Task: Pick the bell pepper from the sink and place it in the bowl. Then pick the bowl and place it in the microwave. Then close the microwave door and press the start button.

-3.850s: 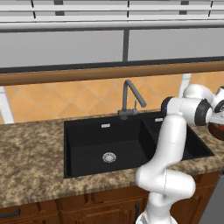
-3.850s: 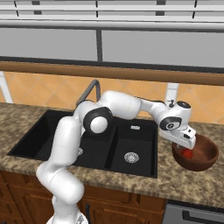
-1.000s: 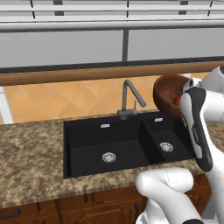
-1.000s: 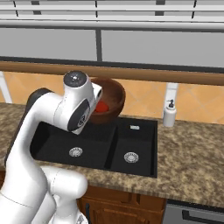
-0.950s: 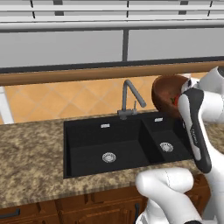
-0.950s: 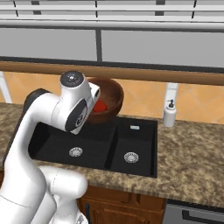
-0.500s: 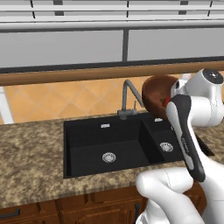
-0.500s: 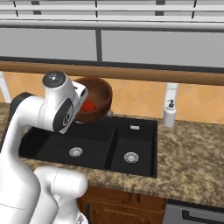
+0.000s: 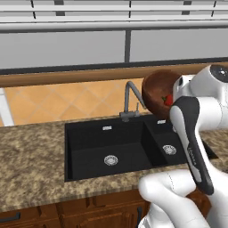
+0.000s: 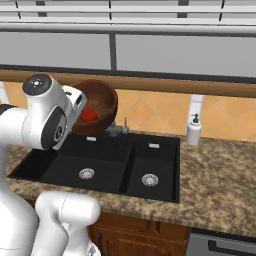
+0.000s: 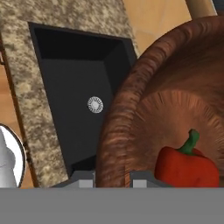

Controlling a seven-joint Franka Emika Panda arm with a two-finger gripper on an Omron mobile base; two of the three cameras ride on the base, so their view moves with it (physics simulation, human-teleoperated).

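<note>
The gripper (image 11: 113, 177) is clamped on the near rim of the bowl (image 11: 175, 109), a finger on each side of the wall, holding it tilted in the air above the sink (image 9: 111, 142) — the bell pepper (image 11: 187, 166) rests inside. I judge the carry to the microwave is underway; next comes a level swing towards it, wherever it stands. The arm hides the bowl's near edge.

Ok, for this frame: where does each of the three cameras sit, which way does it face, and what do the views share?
Left base view: behind the arm to its left, facing the sink and faucet; white arm at lower right.
Right base view: behind to its right, same sink, soap dispenser; arm at lower left.
Hand view: on the hand, along the gripper, its fingers straddling the bowl's rim.
All share the bowl holding the bell pepper.
</note>
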